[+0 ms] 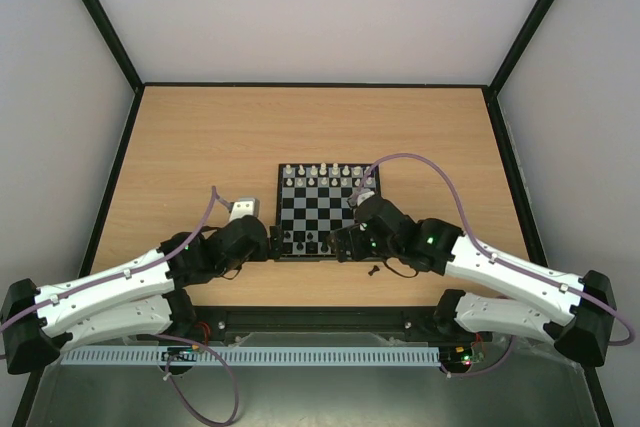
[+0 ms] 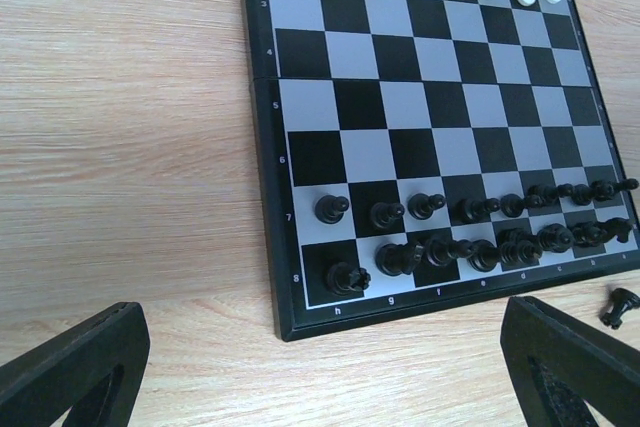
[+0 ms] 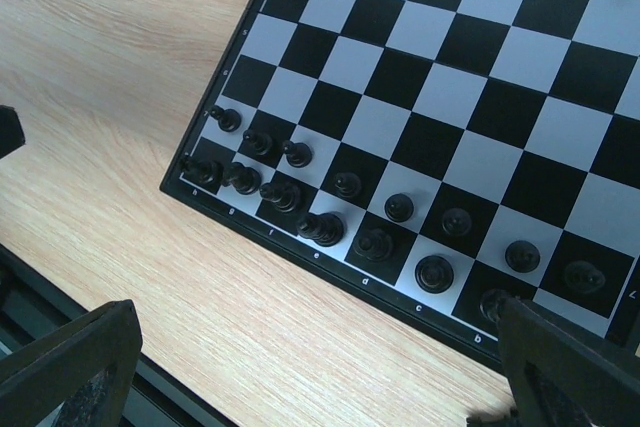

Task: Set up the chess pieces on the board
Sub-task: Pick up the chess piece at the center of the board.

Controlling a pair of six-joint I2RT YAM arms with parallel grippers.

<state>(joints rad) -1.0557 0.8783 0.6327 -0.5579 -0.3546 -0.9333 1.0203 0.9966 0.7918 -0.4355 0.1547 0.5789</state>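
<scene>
Some of the tiny black chess pieces (image 1: pixel 305 239) are hidden in the top view, because two black robot claws lean over the near edge of the small square board of black and light-grey checks (image 1: pixel 328 212). That board lies in the middle of the light wooden table (image 1: pixel 200 137). From the left wrist, the black pieces stand in two rows on the near side. Those at the right end crowd together and blur, so I cannot tell which piece is which. The tiny white chess pieces (image 1: pixel 325 173) stand on the far side, well apart from the black ones, and both wrist views cut them off at the top. From the right wrist, the nearest corner square is hidden behind a finger (image 3: pixel 570 367). One small black piece (image 2: pixel 620 305) sits on the table just beside the board's near right corner. The left claw (image 1: pixel 270 244) is spread wide with nothing in it, and so is the right claw (image 1: pixel 343 244). Thin purple cables (image 1: pixel 402 155) loop over the arms, and plain pale walls (image 1: pixel 60 147) stand around the table. Small white numbers run down the left border, with 7 and 8 nearest. The letters h, g, f and e can be read along the near border.
</scene>
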